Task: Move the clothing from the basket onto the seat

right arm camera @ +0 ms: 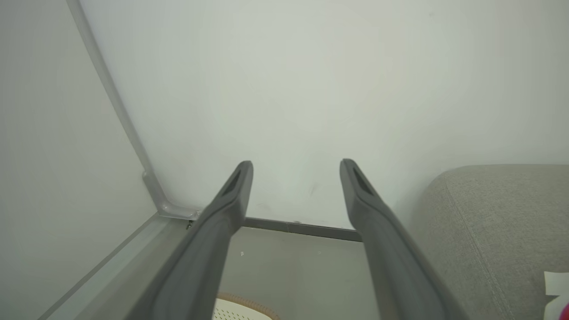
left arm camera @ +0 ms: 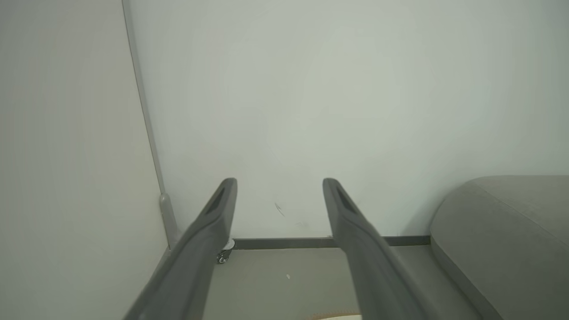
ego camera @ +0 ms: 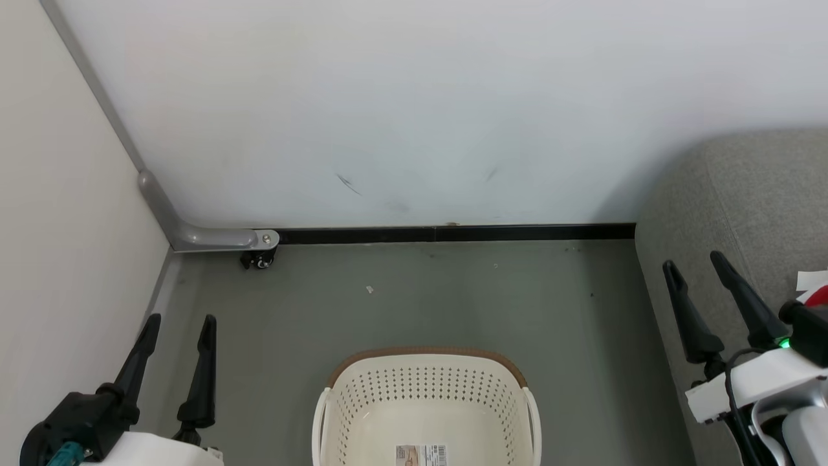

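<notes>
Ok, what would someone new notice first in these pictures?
The cream basket sits at bottom centre of the head view, its visible inside bare except a label. To its right is the grey sofa, with red and white clothing at the picture's edge. The left gripper and right gripper are open.

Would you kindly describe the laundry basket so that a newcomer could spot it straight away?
Start at the white back wall and follow the grey floor toward the camera. The basket stands there, left of the grey sofa. It alone is cream, perforated, brown-rimmed, with a label inside.
</notes>
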Robot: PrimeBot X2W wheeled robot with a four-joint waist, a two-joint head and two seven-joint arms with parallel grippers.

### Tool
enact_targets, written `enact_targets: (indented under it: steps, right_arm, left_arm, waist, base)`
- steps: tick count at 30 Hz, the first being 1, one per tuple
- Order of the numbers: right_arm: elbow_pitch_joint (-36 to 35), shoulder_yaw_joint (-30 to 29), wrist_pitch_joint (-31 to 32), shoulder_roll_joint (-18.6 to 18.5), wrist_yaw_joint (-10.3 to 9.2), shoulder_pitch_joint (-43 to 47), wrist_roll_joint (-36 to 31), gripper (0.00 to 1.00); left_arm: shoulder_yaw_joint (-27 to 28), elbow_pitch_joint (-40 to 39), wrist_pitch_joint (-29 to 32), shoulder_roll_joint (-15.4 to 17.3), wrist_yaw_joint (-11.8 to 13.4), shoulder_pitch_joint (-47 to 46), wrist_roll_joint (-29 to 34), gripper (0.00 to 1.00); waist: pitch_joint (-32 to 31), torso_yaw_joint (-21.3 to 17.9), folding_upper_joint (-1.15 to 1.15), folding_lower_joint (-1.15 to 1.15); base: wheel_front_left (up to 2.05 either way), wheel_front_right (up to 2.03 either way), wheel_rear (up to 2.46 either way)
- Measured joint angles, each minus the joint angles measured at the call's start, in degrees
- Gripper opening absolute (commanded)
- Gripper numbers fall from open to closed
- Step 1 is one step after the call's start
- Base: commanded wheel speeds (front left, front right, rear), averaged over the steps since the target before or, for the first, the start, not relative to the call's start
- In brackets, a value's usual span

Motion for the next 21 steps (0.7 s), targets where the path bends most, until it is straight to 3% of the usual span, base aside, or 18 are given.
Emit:
enact_targets:
  steps: [21]
  right_arm:
    - [-3.2,-1.4,0.0,1.5,0.0,6.4,-0.2,1.0]
  left_arm:
    - [2.9,1.9,0.0,-2.2,-3.4,5.2,3.0,1.0]
  waist:
    - [-3.7,0.4,0.0,0.0]
  base:
    - [0.0,0.0,0.0]
